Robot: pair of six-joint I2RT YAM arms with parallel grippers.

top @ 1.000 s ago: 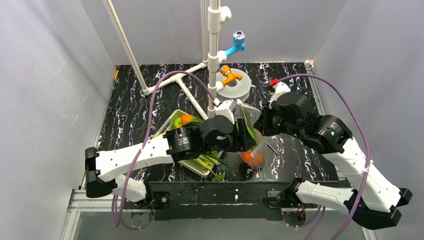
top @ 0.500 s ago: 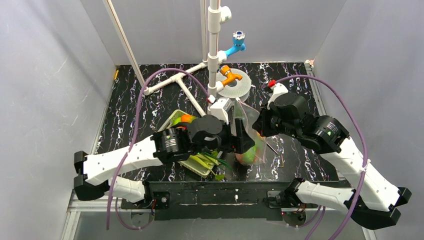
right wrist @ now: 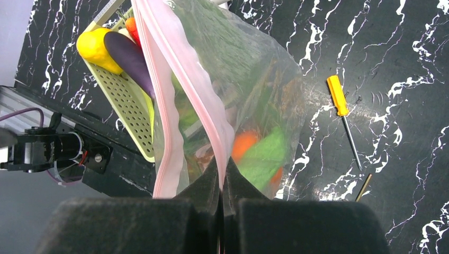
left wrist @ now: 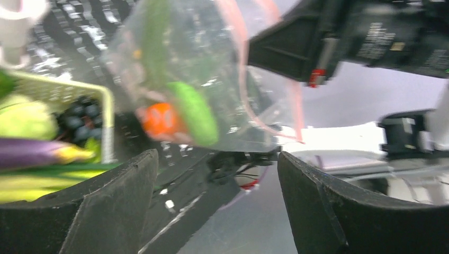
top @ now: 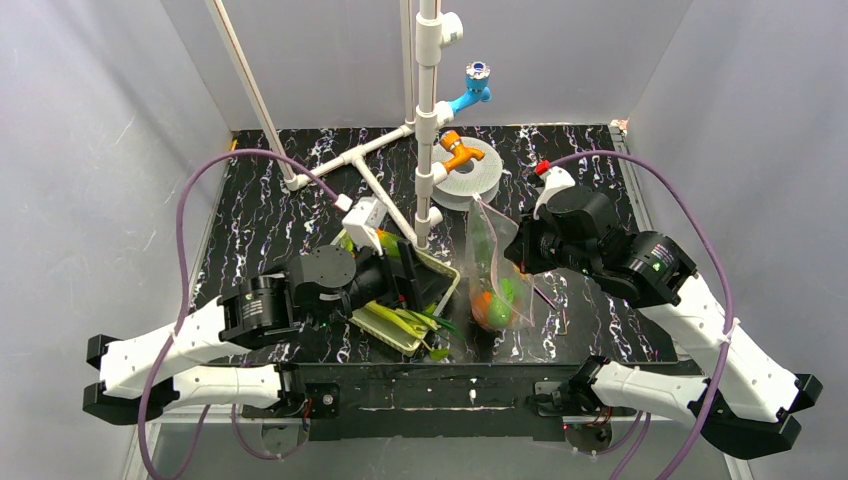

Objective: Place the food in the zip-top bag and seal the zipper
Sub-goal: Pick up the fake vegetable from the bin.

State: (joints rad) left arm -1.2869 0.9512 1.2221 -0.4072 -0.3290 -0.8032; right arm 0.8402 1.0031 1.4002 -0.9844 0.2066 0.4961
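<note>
The clear zip-top bag point(top: 493, 270) hangs from my right gripper point(top: 512, 250), upright above the table. In the right wrist view that gripper point(right wrist: 221, 170) is shut on the pink zipper point(right wrist: 180, 69) at the bag's mouth. Inside the bag point(right wrist: 238, 69) lie an orange fruit point(right wrist: 244, 145) and a green piece point(right wrist: 265, 156). My left gripper point(top: 412, 280) stands open over the green basket point(top: 448, 290), left of the bag and apart from it. In the left wrist view its fingers point(left wrist: 217, 161) are wide apart and empty, with the bag point(left wrist: 212, 79) beyond them. More food, a yellow fruit point(right wrist: 95, 45), lies in the basket.
The basket point(right wrist: 127, 100) also holds a purple eggplant point(right wrist: 129, 55) and green leaves. A yellow-handled screwdriver point(right wrist: 339, 98) lies on the black marbled table right of the bag. A white pipe frame point(top: 425, 150) and a grey roll point(top: 470, 170) stand behind.
My left gripper has opened and drawn back left from the bag to over the basket. The bag stays hanging from the shut right gripper, now with a green piece beside the orange fruit.
</note>
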